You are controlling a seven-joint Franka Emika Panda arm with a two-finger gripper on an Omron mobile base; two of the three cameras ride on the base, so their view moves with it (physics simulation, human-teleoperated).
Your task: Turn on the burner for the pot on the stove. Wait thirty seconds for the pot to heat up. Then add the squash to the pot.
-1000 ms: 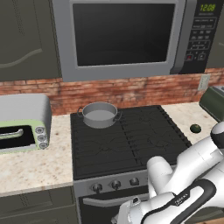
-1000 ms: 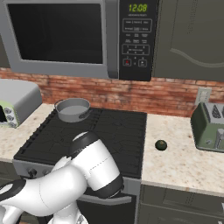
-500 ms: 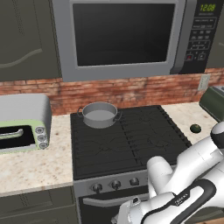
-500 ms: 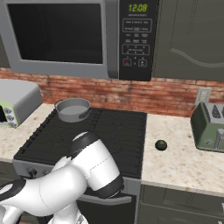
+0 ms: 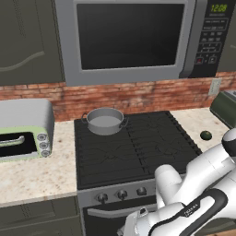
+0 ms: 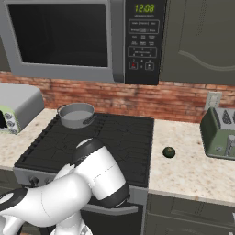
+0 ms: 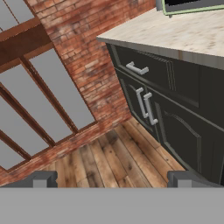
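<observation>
Grey pot [image 5: 105,121] on black stove [image 5: 133,147] — dark green squash [image 6: 169,152], speckled beige counter [image 6: 193,165], red brick wall [image 6: 137,98].

My left base cam is sitting behind me, looking forward and down at the stove [image 5: 133,147], with the pot [image 5: 104,121] just left of centre. My right base cam is covering the same stove [image 6: 92,142] and pot [image 6: 76,114] from the other side. My hand cam is pointing low along the cabinets [image 7: 175,113], with the wood floor [image 7: 109,162] at 6 o'clock.
</observation>
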